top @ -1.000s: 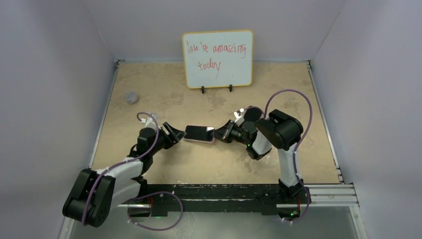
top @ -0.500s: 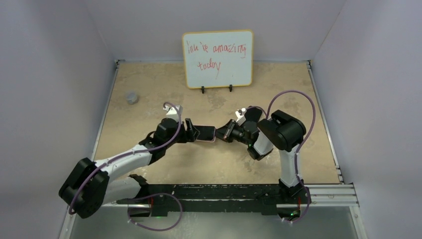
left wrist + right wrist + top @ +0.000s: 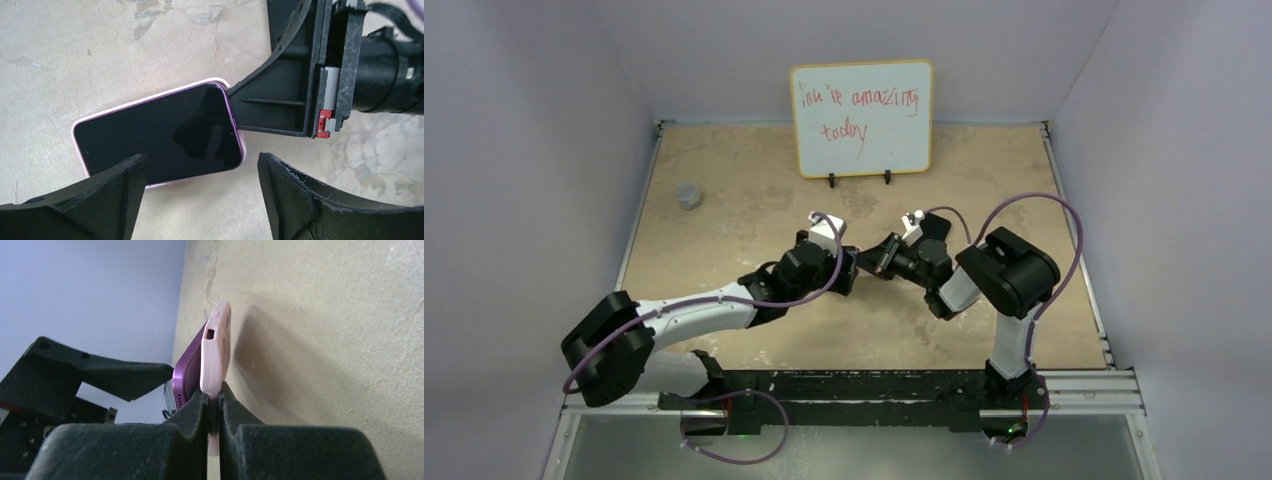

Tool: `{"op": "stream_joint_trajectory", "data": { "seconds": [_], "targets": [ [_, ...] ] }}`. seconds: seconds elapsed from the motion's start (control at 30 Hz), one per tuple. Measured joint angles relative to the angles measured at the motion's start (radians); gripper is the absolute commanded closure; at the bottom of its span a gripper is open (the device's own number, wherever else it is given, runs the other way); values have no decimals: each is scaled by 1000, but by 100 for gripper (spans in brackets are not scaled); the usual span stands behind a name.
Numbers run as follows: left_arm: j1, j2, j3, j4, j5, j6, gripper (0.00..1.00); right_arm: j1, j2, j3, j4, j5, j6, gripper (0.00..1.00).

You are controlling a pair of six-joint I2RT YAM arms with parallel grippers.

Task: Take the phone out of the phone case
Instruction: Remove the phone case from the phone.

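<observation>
**A:** What are the fingers of the right gripper (image 3: 212, 401) doing?

**B:** They are pressed together on the pink phone case (image 3: 216, 352), pinching the thin wall at one short end. Only that sliver of pink sits between the pads (image 3: 192, 412).

**A:** And the phone (image 3: 160, 134) itself?

**B:** It is partly out of the case, dark screen up, with its purple edge standing free of the pink rim at the gripped end in the left wrist view. In the right wrist view its purple side lies just beside one finger, outside the pinch.

**A:** Is it lying on the table (image 3: 75, 55)?

**B:** It is low over it, near the middle. The gripped end casts a shadow on the surface. Whether the other end touches, I cannot tell.

**A:** The left gripper (image 3: 202, 165)?

**B:** Its fingers stand wide apart with nothing clamped between them. They hang over the phone's near long side. One fingertip (image 3: 120, 185) overlaps a corner of the screen in that view and the other is clear of it. I cannot make out any contact.

**A:** Counts?

**B:** One phone and one case. Two grippers with two fingers apiece, one pair closed and one pair spread. In the overhead view the grippers meet tip to tip, and the left one hides the phone. Further back, one whiteboard (image 3: 861, 118) with red writing stands upright, and one small grey object (image 3: 688, 194) sits well apart near the left edge
</observation>
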Motion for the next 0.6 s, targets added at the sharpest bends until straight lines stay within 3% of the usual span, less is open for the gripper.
{"op": "stream_joint_trajectory", "data": {
  "seconds": [0.37,0.6],
  "targets": [
    [-145,152,140,-39,-254,114,17,0,-25,3,-118,24,-17,100],
    [-219,248,247,-69,-387,135,23,0,-49,12,-198,42,-37,100]
  ]
}}
